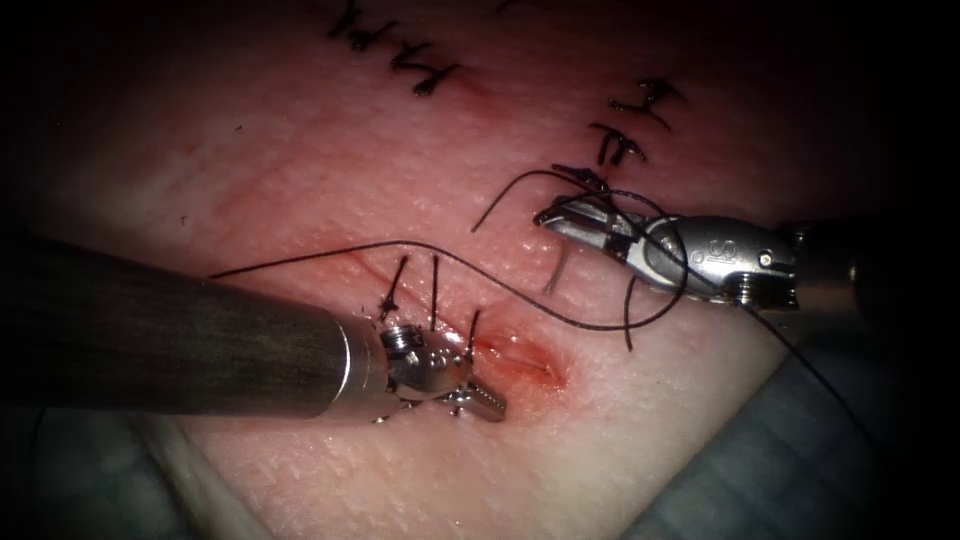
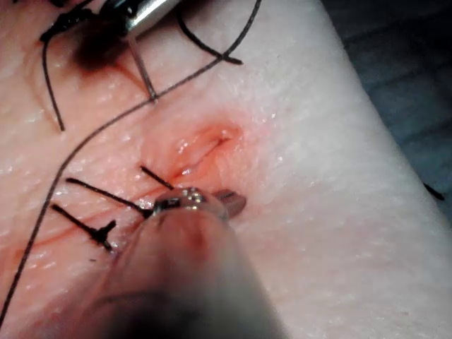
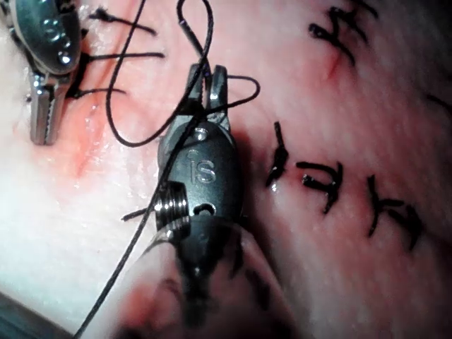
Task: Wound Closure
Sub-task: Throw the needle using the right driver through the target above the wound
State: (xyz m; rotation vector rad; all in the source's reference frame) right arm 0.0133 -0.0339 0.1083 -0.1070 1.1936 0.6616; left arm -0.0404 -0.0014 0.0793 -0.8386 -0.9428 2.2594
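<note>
The right arm's silver tool (image 1: pixel 560 222) holds the pale curved steel needle (image 1: pixel 556 268) near its blunt end, clear of the pink pork tissue (image 1: pixel 300 160), right of the short red cut (image 1: pixel 520 358). The left arm's silver tool (image 1: pixel 485 400), jaws together on nothing, rests at the cut. Black thread (image 1: pixel 400 245) loops round the right tool; I judge it could snag. Three stitches cross the cut
</note>
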